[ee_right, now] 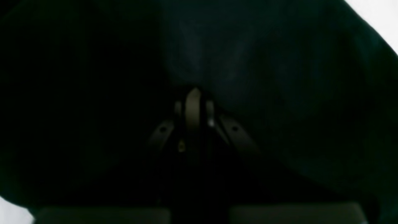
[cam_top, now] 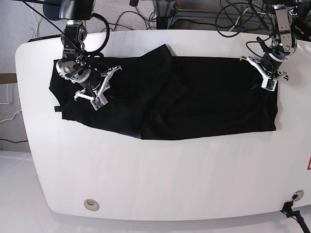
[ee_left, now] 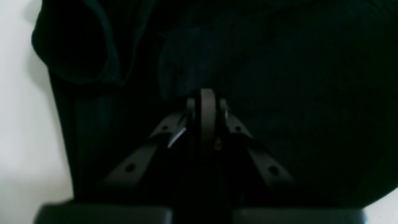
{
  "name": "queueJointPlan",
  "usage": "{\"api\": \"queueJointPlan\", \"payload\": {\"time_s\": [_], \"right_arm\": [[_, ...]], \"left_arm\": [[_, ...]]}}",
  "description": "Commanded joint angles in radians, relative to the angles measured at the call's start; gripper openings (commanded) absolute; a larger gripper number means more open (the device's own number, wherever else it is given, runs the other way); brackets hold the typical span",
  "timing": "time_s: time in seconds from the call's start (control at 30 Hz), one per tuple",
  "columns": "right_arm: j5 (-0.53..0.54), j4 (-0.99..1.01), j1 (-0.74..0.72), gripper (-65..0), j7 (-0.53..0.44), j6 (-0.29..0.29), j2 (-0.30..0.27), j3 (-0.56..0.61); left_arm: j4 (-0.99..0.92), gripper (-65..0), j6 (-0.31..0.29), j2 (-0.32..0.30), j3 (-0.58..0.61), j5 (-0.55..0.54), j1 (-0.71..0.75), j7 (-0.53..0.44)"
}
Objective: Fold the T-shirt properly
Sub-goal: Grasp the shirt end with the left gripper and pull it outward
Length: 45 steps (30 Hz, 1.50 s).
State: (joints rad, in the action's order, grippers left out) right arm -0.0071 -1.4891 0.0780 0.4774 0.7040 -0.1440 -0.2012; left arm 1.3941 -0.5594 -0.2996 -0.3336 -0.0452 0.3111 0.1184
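Note:
The black T-shirt (cam_top: 194, 104) lies spread across the back half of the white table (cam_top: 170, 170), plain side up, with a folded layer overlapping near its middle. My left gripper (cam_top: 259, 76) sits at the shirt's far right upper corner. In its wrist view the fingers (ee_left: 206, 102) are pressed together with black cloth (ee_left: 295, 77) bunched at their tips. My right gripper (cam_top: 97, 90) rests on the shirt's left part. Its fingers (ee_right: 193, 105) are likewise together, tips buried in dark cloth (ee_right: 264, 62).
Cables (cam_top: 228, 19) trail over the table's back edge behind both arms. A round grommet (cam_top: 90, 205) sits near the front left corner, and a red sticker (cam_top: 308, 165) marks the right edge. Bare white tabletop stretches in front of the shirt.

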Motion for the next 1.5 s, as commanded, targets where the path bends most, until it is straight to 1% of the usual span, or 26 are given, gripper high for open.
{"api": "queueJointPlan", "payload": {"time_s": [0.0,0.07,0.17,0.2,0.27,0.3,0.33,0.43,0.53,0.77,0.83,0.87,0.93,1.1,1.27,1.3,1.47], "right_arm": [[-0.041,0.000,-0.011,-65.0,0.031,-0.020,-0.012,-0.004],[-0.041,-0.003,-0.013,-65.0,0.033,-0.020,-0.012,-0.001],[-0.041,-0.003,-0.013,-65.0,0.033,-0.020,-0.012,0.001],[-0.041,-0.003,-0.011,-65.0,0.033,-0.020,-0.012,0.001],[-0.041,-0.003,-0.011,-65.0,0.033,-0.020,-0.012,0.001],[-0.041,-0.002,-0.011,-65.0,0.033,-0.020,-0.010,0.001],[-0.041,-0.002,-0.011,-65.0,0.033,-0.019,-0.009,0.001],[-0.041,-0.002,-0.011,-65.0,0.033,-0.019,-0.007,0.001],[-0.041,-0.002,-0.011,-65.0,0.033,-0.019,-0.006,0.003],[-0.041,-0.002,-0.010,-65.0,0.033,-0.019,-0.006,0.003],[-0.041,-0.002,-0.010,-65.0,0.033,-0.019,-0.006,0.003],[-0.041,-0.002,-0.010,-65.0,0.033,-0.019,-0.006,0.003],[-0.041,-0.002,-0.010,-65.0,0.033,-0.019,-0.006,0.003],[-0.041,-0.002,-0.010,-65.0,0.033,-0.019,-0.004,0.003],[-0.040,-0.002,-0.010,-65.0,0.033,-0.019,-0.004,0.003],[-0.040,0.000,-0.010,-65.0,0.033,-0.019,-0.004,0.003],[-0.040,0.000,-0.010,-65.0,0.033,-0.019,-0.004,0.003]], "left_arm": [[0.004,-65.0,0.019,-0.025,-0.005,0.041,0.007,0.062],[0.034,-65.0,0.019,-0.026,-0.025,0.038,0.007,0.062],[0.135,-65.0,0.017,-0.022,-0.095,0.038,0.026,0.066],[0.159,-61.3,0.017,-0.020,-0.097,0.038,0.026,0.073],[0.205,-46.6,0.022,-0.023,-0.098,0.037,0.020,0.116],[0.224,-41.2,0.022,-0.023,-0.100,0.035,0.009,0.131],[0.242,-37.7,0.022,-0.023,-0.100,0.035,-0.010,0.151],[0.255,-38.3,0.022,-0.022,-0.098,0.035,-0.063,0.231],[0.225,-38.2,0.020,-0.019,-0.092,0.037,-0.138,0.274],[0.112,-37.8,0.017,-0.025,0.011,0.037,-0.221,0.281],[0.100,-37.8,0.017,-0.025,0.020,0.037,-0.232,0.298],[0.100,-37.3,0.017,-0.025,0.020,0.037,-0.232,0.320],[0.100,-33.2,0.019,-0.023,0.020,0.037,-0.234,0.346],[0.092,-32.6,0.022,-0.025,0.020,0.038,-0.234,0.352],[0.027,-32.8,0.020,-0.034,0.021,0.038,-0.234,0.349],[0.026,-32.8,0.020,-0.042,0.021,0.038,-0.234,0.349],[0.021,-32.9,0.019,-0.040,0.023,0.040,-0.234,0.349]]}}
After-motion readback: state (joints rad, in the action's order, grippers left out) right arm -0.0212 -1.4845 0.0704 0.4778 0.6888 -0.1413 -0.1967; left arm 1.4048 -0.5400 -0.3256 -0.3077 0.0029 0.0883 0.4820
